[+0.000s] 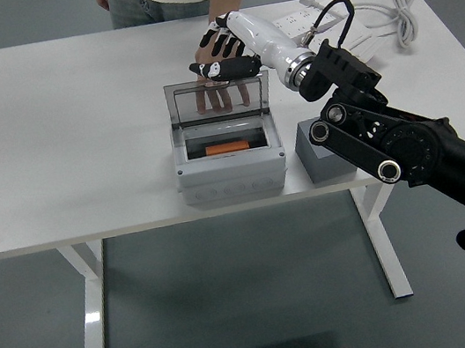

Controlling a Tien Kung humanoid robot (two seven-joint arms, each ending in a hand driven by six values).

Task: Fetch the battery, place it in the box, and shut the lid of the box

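Head view: orange battery (228, 148) already in the grey box (231, 174); smoked lid (218, 98) upright, steadied behind by a person's hand (221, 95). Right hand (225, 50) above its top edge, fingers spread, empty. Closing step; next, tip lid forward.

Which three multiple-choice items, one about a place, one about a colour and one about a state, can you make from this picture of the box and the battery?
1. Where is the battery?
A. inside the box
B. on the table left of the box
C. in the right hand

2. What colour is the battery?
A. blue
B. orange
C. green

3. How is the lid?
A. shut flat
B. taken off
C. standing open

Answers:
1 A: it lies in the box's open compartment.
2 B: an orange bar shows inside.
3 C: the clear lid stands upright at the box's far edge, with the right hand at its top.
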